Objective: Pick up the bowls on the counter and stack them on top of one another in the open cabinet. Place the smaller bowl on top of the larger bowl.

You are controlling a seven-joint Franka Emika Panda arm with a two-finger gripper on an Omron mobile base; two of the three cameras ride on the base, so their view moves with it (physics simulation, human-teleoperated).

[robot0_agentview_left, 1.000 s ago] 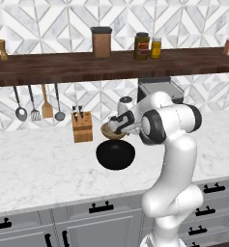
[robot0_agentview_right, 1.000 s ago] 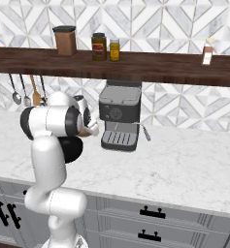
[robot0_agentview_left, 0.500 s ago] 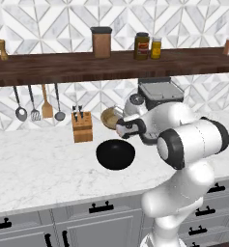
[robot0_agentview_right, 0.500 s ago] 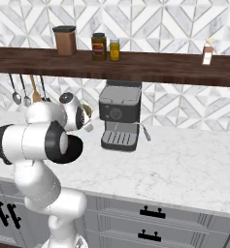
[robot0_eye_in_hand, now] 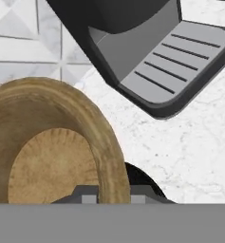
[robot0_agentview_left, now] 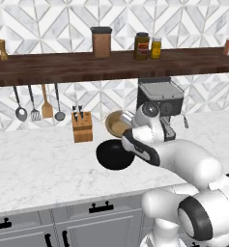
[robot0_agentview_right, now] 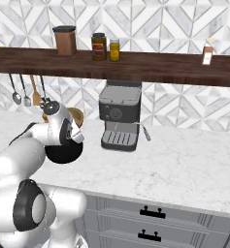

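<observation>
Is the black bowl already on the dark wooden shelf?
No, the black bowl sits on the white counter, well below the shelf.

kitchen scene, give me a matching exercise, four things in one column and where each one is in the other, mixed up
Things:
1. wooden bowl
2. black bowl
3. knife block
4. brown canister

Places:
A. on the dark wooden shelf
B. on the counter, under the hanging utensils
C. held up off the counter, tilted, at the end of the arm
D. on the counter below the raised bowl, to the left of the coffee machine

Pairs: 1-C, 2-D, 3-B, 4-A
</observation>
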